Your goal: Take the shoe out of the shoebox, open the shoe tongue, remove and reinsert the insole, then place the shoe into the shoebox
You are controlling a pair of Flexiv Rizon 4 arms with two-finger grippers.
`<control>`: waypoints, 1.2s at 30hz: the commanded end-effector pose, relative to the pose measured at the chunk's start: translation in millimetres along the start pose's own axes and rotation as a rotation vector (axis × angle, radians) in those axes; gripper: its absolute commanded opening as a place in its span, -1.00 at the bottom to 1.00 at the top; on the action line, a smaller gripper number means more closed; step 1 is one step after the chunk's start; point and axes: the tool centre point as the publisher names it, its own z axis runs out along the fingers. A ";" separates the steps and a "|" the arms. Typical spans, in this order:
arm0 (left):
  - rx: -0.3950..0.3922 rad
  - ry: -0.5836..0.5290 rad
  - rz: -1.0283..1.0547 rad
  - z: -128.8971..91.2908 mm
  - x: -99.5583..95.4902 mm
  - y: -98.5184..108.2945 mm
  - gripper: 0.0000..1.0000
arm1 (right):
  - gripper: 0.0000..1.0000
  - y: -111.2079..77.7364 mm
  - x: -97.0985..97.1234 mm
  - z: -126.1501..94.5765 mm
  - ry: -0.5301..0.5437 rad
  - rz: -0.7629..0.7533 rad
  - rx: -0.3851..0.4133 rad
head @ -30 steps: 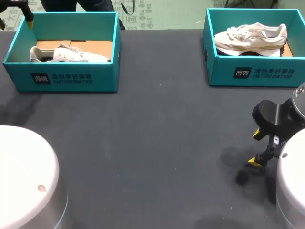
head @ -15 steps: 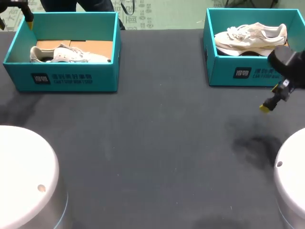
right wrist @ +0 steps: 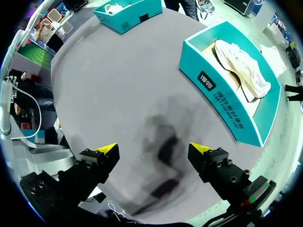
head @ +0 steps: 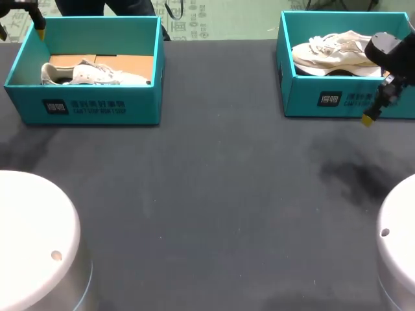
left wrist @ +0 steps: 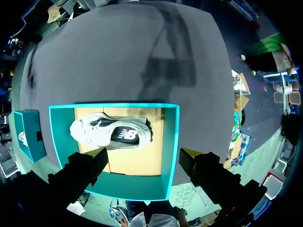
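Just before the right shoebox, the right gripper hangs wide open. The left gripper gapes above the left shoebox, shoe inside.

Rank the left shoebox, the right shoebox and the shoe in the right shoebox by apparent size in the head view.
1. The left shoebox and the right shoebox look about alike. The right one runs off the view's edge, so they are unranked.
2. The shoe in the right shoebox is clearly smallest.

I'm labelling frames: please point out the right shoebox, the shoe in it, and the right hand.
right shoebox (head: 305,92), head view, front wall.
shoe (head: 334,55), head view, side of upper.
right hand (right wrist: 155,150), right wrist view, midway between fingertips.
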 end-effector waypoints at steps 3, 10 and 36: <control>-0.002 0.002 0.001 -0.2 0.3 -1.1 1.00 | 1.00 12.4 -48.9 -23.4 -0.060 0.065 -0.012; -0.002 0.002 0.001 -0.2 0.3 -1.1 1.00 | 1.00 33.1 -139.9 -53.1 -0.061 0.273 0.068; -0.002 0.002 0.001 -0.2 0.3 -1.1 1.00 | 1.00 74.1 -214.6 -72.7 -0.070 0.415 0.114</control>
